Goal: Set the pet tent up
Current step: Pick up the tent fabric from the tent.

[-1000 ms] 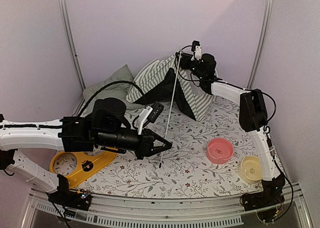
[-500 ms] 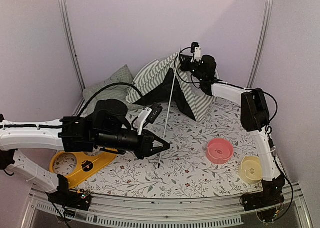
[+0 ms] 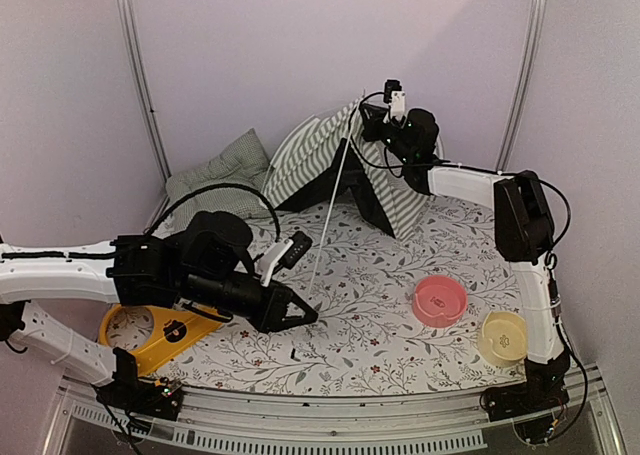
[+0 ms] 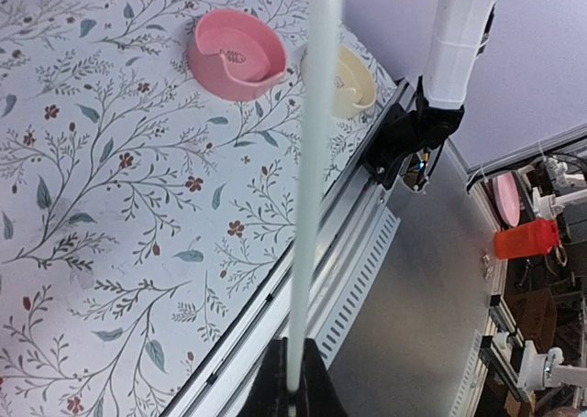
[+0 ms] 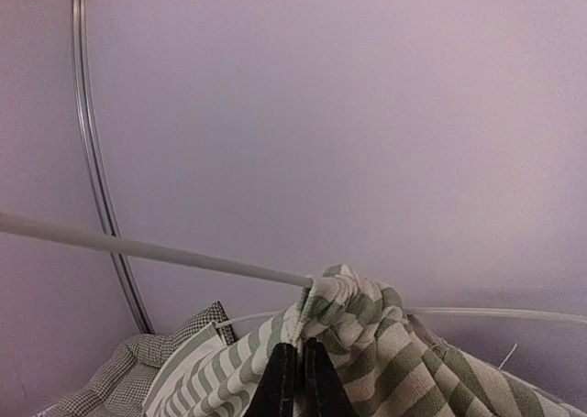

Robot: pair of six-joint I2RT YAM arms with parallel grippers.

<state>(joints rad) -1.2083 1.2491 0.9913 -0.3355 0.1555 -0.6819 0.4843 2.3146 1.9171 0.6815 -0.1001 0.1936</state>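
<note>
Left gripper (image 3: 300, 313) is well above the near-middle of the table, jaws pinched tight on the bottom end of a thin white pole (image 3: 328, 210). In the left wrist view the dark fingers (image 4: 312, 385) meet around the pole (image 4: 307, 206), which runs straight up out of frame. Right gripper (image 3: 365, 125) is high at the back on a stretched-out arm, jaws closed on the bunched fabric peak of the pet tent (image 3: 310, 155). The right wrist view shows its fingers (image 5: 316, 380) pressed together under that bunch of cloth.

The pet tent (image 5: 367, 344) is green-and-white striped fabric, half raised and creased, with a dark opening facing front. The pole (image 5: 156, 247) enters the fabric right at the held peak. From there it slants down and forward to the left gripper.

The tent sits at the far centre of the table, well away from the left gripper and joined to it only by the pole. A green checked cushion (image 3: 215, 175) lies against its left side.

The table has a white floral cloth (image 3: 380, 275). On it are a pink bowl (image 3: 440, 300) and a cream bowl (image 3: 503, 335) near-right, and a yellow plastic piece (image 3: 160, 325) near-left. The walls are plain lilac, with metal uprights (image 3: 135, 65) in the corners.
</note>
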